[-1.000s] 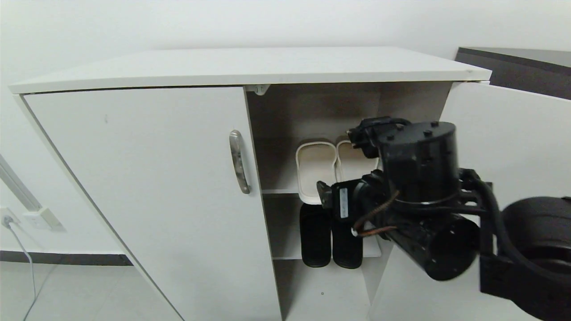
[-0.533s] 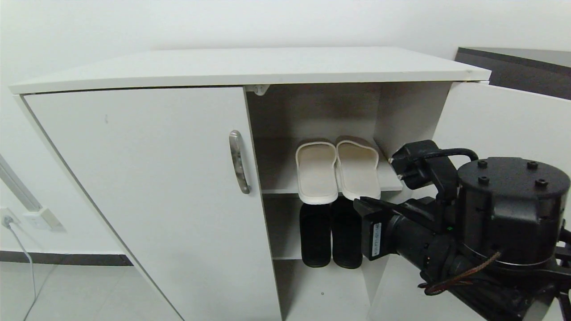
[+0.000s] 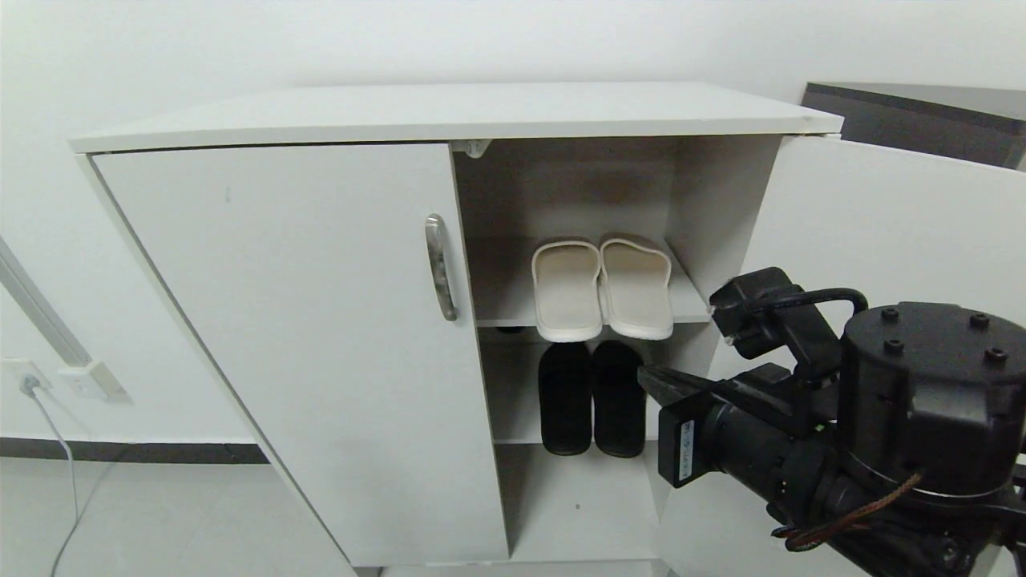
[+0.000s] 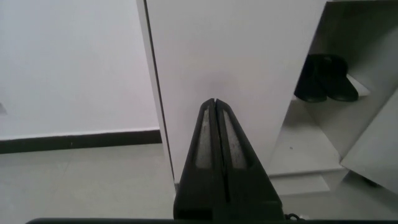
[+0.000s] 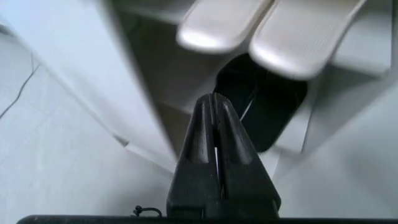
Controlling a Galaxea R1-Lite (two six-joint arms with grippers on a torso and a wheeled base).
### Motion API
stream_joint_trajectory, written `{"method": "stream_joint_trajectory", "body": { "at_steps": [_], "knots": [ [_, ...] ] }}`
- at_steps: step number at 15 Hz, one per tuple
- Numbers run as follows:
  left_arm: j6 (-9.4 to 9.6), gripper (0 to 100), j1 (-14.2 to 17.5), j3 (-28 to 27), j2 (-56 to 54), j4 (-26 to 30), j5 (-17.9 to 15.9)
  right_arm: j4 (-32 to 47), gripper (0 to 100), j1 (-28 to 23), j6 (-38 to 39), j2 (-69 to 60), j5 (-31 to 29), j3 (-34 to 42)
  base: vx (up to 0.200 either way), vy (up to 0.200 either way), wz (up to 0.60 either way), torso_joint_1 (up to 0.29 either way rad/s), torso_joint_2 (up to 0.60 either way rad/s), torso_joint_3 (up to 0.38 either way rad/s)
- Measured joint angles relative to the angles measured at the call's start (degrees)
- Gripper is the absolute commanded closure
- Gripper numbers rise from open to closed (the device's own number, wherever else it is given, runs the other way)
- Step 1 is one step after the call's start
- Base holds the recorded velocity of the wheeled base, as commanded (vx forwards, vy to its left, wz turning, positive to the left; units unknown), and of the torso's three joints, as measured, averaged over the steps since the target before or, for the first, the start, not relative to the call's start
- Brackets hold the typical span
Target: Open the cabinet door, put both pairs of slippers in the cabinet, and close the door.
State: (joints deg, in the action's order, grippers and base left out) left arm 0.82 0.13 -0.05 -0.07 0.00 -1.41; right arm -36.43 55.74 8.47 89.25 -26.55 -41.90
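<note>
The white cabinet has its right door swung open and its left door closed. A pair of cream slippers lies on the upper shelf, also the cream slippers in the right wrist view. A pair of black slippers lies on the shelf below, also the black slippers in the left wrist view and the black slippers in the right wrist view. My right gripper is shut and empty, held in front of the open compartment. My left gripper is shut and empty, low before the closed left door.
The left door carries a metal handle. A wall socket with a cable sits low on the left wall. A dark surface stands behind the cabinet at the right. Bare floor lies in front.
My right arm has drawn back out of the cabinet, down and to the right, leaving both slipper pairs uncovered. The head camera has shifted, so the cabinet looks slightly farther off.
</note>
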Motion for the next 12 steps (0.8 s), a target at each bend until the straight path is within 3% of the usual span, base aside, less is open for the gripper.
{"method": "stream_joint_trajectory", "body": {
  "at_steps": [8,12],
  "knots": [
    [-0.02,100,0.00,-0.02,0.00,-0.02,0.00,0.06,100,-0.04,-0.02,0.02,0.06,0.34,-0.200,0.000,0.00,0.003,0.00,0.001],
    [-0.04,100,0.00,-0.02,0.00,0.00,0.02,0.06,100,-0.04,-0.32,0.20,0.17,0.45,0.000,0.000,0.00,0.000,0.00,0.000]
  ]
}}
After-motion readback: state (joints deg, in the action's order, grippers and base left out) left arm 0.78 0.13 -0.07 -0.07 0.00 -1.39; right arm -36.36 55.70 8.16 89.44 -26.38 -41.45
